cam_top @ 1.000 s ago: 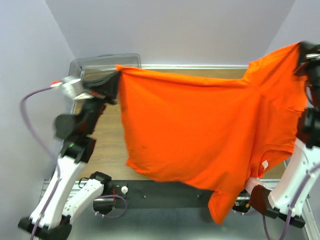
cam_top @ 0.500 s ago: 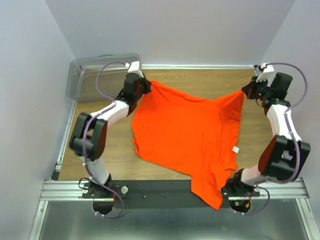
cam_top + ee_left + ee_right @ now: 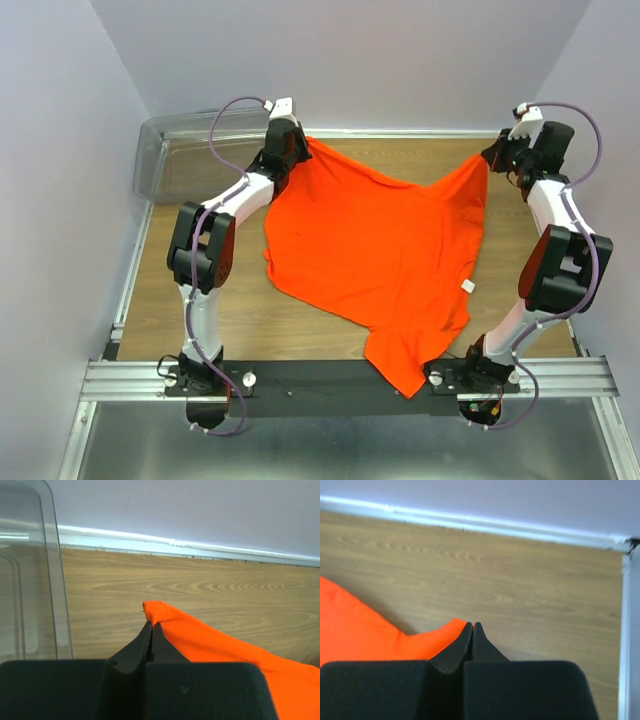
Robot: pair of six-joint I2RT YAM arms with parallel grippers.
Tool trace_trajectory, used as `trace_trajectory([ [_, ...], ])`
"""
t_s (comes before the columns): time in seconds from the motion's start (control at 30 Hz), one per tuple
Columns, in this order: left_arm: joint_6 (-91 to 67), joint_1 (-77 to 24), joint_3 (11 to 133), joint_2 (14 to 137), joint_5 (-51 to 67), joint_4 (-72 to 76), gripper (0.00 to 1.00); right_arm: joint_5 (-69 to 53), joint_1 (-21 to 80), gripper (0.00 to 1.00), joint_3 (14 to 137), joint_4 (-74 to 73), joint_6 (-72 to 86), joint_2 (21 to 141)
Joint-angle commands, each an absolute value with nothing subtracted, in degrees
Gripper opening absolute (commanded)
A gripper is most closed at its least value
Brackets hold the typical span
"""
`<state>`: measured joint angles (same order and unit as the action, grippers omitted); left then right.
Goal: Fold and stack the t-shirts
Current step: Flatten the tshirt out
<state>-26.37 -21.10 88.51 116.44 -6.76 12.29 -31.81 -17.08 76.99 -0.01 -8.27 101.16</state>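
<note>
Orange t-shirt (image 3: 375, 250), which you had held high a second earlier, lay lowered across the bench (image 3: 245, 320), its far corners pinched in your clenched left fingers (image 3: 141, 642) and right fingers (image 3: 463, 644), nearly spread for folding.

t-shirt (image 3: 370, 250): plain bright orange | table (image 3: 240, 300): tan wood-grain | bin (image 3: 180, 160): clear

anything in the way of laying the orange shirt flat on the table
Nothing visible does. The left gripper and right gripper pinch far corners of the t-shirt, and the clear bin sits at the far-left corner of the table, beside the shirt, not under it.
</note>
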Motion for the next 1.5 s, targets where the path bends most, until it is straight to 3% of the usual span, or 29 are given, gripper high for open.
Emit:
trace_trajectory([
  [0.0, -24.35, -20.57, 92.28, 118.03, -9.93, 10.64, 0.0, -28.57, -16.35, 0.01, 82.61, 3.25, -4.75, 101.86],
  [0.33, -22.77, -18.81, 91.42, 114.53, -7.04, 11.24, 0.0, -29.7, -14.33, 0.0, 82.27, 1.94, -0.53, 91.6],
  [0.53, -21.53, -18.9, 73.94, 95.57, -0.27, 24.42, 0.0, -31.64, -13.01, 0.01, 82.69, -6.83, -2.46, 76.75],
  [0.63, -21.8, -19.16, 64.98, 82.74, 3.69, 28.64, 0.0, -32.16, -13.09, 0.01, 95.67, -17.17, -3.87, 73.22],
  [0.9, -26.8, -21.8, 59.41, 46.81, 1.24, 24.28, 0.0, -30.24, -13.09, 0.01, 133.9, -28.65, -0.62, 70.76],
  [1.13, -29.36, -21.97, 62.04, 33.76, 0.44, 14.18, 0.0, -20.41, -13.01, 0.01, 146.76, -28.92, -2.1, 67.33],
  [1.23, -28.83, -21.89, 62.05, 33.05, -1.13, 10.64, 0.0, -17.94, -13.01, 0.01, 146.87, -28.74, -3.6, 67.24],
  [1.47, -28.74, -21.97, 52.06, 34.8, -2.72, 10.1, 0.0, -21.7, -13.09, 0.01, 127.47, -27.78, -4.21, 66.8],
])
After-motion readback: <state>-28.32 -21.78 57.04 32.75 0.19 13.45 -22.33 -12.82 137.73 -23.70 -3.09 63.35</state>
